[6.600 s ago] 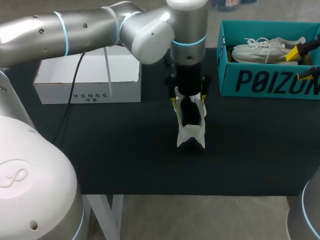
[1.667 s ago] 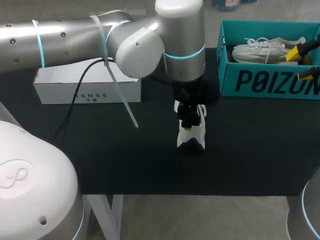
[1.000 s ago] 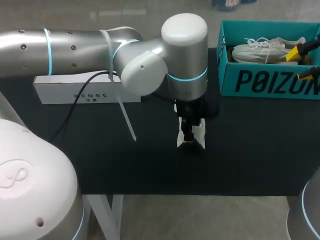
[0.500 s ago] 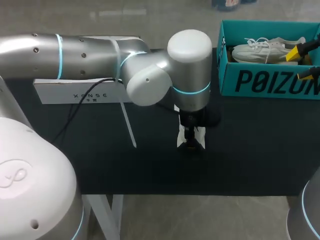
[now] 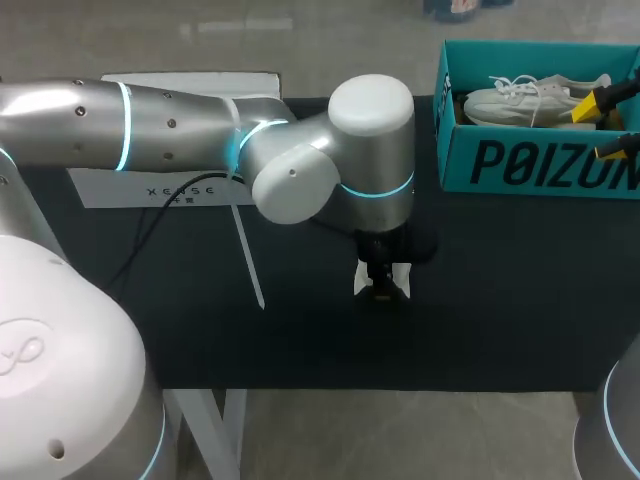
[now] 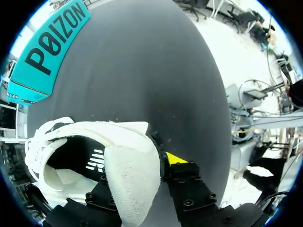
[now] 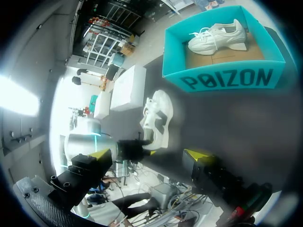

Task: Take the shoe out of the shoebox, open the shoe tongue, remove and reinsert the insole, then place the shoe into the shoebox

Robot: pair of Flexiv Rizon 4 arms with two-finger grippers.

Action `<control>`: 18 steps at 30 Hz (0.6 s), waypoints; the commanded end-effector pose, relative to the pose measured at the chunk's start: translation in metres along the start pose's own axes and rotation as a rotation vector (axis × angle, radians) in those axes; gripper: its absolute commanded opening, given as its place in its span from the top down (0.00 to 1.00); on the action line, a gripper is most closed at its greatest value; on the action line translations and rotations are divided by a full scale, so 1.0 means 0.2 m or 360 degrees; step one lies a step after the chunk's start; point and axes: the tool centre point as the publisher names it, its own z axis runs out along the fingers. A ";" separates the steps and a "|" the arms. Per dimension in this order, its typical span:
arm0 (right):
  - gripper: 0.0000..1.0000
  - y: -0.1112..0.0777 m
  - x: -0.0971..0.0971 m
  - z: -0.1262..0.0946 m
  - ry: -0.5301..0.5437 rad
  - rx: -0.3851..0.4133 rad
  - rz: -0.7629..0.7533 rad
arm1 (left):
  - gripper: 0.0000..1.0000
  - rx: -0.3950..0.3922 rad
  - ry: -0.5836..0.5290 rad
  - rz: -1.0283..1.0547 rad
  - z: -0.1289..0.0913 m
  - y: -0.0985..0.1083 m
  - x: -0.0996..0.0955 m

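Mid-table on black tabletop [image 5: 500,310]: white sneaker [image 6: 124,135], clamped at heel by left gripper [image 6: 142,172]; right gripper [image 7: 150,156] spread wide, near teal shoebox [image 7: 227,78].

Head camera looks down from behind; both wrist cameras see the shoe [image 7: 163,106].

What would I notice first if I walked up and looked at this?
The big silver left arm sweeps over the middle of the black table, with its gripper pinching the heel of a white shoe that stands there. Next comes the bright teal shoebox at the far right, with a second white shoe lying inside it.
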 end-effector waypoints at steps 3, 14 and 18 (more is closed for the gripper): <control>0.00 0.00 0.00 0.00 -0.0005 -0.0001 0.0001 | 1.00 0.0012 0.0025 0.0054 -0.02 0.00 0.00; 0.00 0.00 0.00 0.00 -0.0005 -0.0001 0.0001 | 1.00 0.0020 0.0050 0.0360 -0.29 0.01 0.06; 0.00 0.00 0.00 0.00 -0.0005 -0.0001 0.0001 | 1.00 -0.0032 0.0138 0.0545 -0.38 0.06 0.05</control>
